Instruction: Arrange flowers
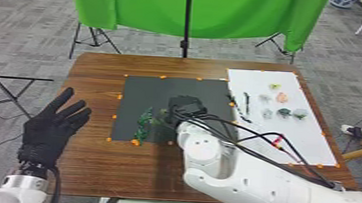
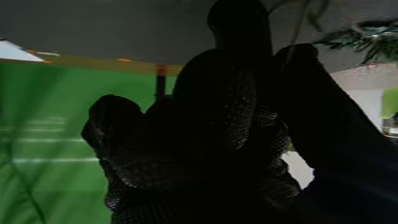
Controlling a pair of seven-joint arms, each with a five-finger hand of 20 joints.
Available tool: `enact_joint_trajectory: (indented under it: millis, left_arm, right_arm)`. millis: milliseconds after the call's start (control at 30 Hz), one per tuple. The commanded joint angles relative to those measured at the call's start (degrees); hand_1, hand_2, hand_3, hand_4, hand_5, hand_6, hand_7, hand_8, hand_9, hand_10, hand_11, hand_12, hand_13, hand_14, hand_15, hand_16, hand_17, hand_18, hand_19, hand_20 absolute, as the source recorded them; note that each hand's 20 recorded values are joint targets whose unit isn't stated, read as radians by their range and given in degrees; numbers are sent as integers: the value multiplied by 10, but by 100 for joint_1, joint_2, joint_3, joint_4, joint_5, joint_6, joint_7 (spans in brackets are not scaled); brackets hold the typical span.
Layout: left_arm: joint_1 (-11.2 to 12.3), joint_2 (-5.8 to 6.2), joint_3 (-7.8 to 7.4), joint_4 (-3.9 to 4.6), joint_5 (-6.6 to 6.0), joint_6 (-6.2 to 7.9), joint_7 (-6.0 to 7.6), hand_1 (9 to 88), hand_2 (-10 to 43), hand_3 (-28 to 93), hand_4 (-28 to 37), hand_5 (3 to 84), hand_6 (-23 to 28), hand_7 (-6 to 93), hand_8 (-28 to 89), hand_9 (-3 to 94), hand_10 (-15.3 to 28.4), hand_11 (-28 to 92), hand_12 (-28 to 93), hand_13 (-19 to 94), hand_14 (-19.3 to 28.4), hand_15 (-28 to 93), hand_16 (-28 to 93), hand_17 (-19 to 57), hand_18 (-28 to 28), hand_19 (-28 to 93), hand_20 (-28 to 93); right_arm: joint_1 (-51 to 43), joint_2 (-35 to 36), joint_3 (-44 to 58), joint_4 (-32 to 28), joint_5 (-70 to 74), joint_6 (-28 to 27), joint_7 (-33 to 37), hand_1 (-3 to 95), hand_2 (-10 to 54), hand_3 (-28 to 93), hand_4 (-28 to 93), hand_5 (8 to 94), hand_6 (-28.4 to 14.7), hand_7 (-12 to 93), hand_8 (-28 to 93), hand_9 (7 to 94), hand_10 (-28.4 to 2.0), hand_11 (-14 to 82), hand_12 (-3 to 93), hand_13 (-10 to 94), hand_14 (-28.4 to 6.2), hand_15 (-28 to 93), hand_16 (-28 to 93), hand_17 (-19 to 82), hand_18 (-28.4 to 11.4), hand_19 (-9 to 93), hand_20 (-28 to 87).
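Observation:
Over the black mat (image 1: 171,134), my right hand (image 1: 188,106) is beside a small green sprig (image 1: 164,116). In the right wrist view, the right hand (image 2: 218,110) pinches a thin green stem (image 2: 298,27) between thumb and finger; its lower end is hidden by the glove. A longer leafy green branch (image 1: 143,125) lies on the mat's left part, and a needle-leaved green branch (image 2: 366,41) shows near the thumb in the right wrist view. My left hand (image 1: 51,133) stands open left of the mat, fingers straight, away from the flowers.
On the white sheet (image 1: 250,79) at the right lie a peach flower (image 1: 282,97), a yellow-green flower (image 1: 274,86), several pale and teal blooms (image 1: 284,112), dark sprigs (image 1: 246,98) and a red-pink flower (image 1: 278,140). Orange tape marks the edges. A green backdrop (image 1: 146,10) stands behind the table.

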Motion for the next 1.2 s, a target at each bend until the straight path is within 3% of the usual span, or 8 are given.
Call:
enact_joint_trajectory:
  millis: [33,133,367,533,667,800,1033,1200]
  left_arm:
    - [-145,20,122,70,22,-31,-109,224,56,810,-277,324,59,109,-104,324,190,176,89,207,270,407,-82,-120,244,510,45]
    - [-154,74,146,80,0,-18,-64,224,56,810,-276,324,60,108,-104,324,191,177,90,207,270,407,-82,-120,244,510,45]
    - [-138,51,127,74,8,2,-93,226,56,811,-275,325,61,108,-104,324,191,177,90,206,270,408,-82,-120,244,510,44]
    - [-198,-85,110,80,84,-63,-235,226,56,812,-272,326,62,108,-103,324,192,178,89,207,270,408,-82,-120,243,511,44]
    - [-141,-24,129,71,42,-30,-156,226,57,811,-269,326,62,108,-103,324,192,178,89,206,270,408,-83,-120,244,511,44]
    - [-42,-97,90,43,53,-19,-124,227,57,811,-268,327,63,106,-103,325,193,179,89,206,270,408,-83,-121,244,511,44]
    - [47,-145,67,27,37,8,-93,227,58,810,-267,328,64,107,-103,325,193,179,89,206,270,409,-83,-121,244,512,44]
    - [134,-131,60,11,4,43,-14,228,59,809,-267,329,65,107,-103,325,192,180,89,206,270,410,-83,-121,244,512,43]
  right_arm:
    - [58,-286,-78,189,15,44,163,387,51,717,-258,937,5,337,-159,937,-120,555,154,895,-109,746,214,479,-275,932,537]
    - [58,-323,-100,273,30,105,231,387,53,714,-258,937,5,333,-164,937,-120,549,152,895,-109,743,215,479,-275,932,536]
    - [-4,-339,-84,286,78,6,288,375,52,709,-257,937,7,318,-168,937,-118,545,148,905,-105,731,211,484,-277,932,530]
    - [-7,-346,-53,317,70,60,298,342,47,699,-261,937,5,318,-173,937,-118,548,144,909,-103,725,213,490,-277,932,533]
    - [-21,-308,-36,263,3,164,303,328,50,685,-265,937,3,312,-172,937,-118,547,144,910,-103,724,215,490,-277,932,534]
    - [-43,-147,83,87,-77,209,273,312,55,673,-264,937,2,308,-171,937,-117,545,145,909,-103,723,217,489,-278,932,533]
    - [-394,825,698,-678,48,1970,-82,288,46,693,-258,937,1,302,-166,937,-115,537,143,911,-98,710,215,489,-273,932,514]
    - [-794,1451,1386,-1053,131,2542,75,279,36,702,-256,931,-12,181,-136,937,-115,425,173,865,-104,682,202,436,-271,932,419]
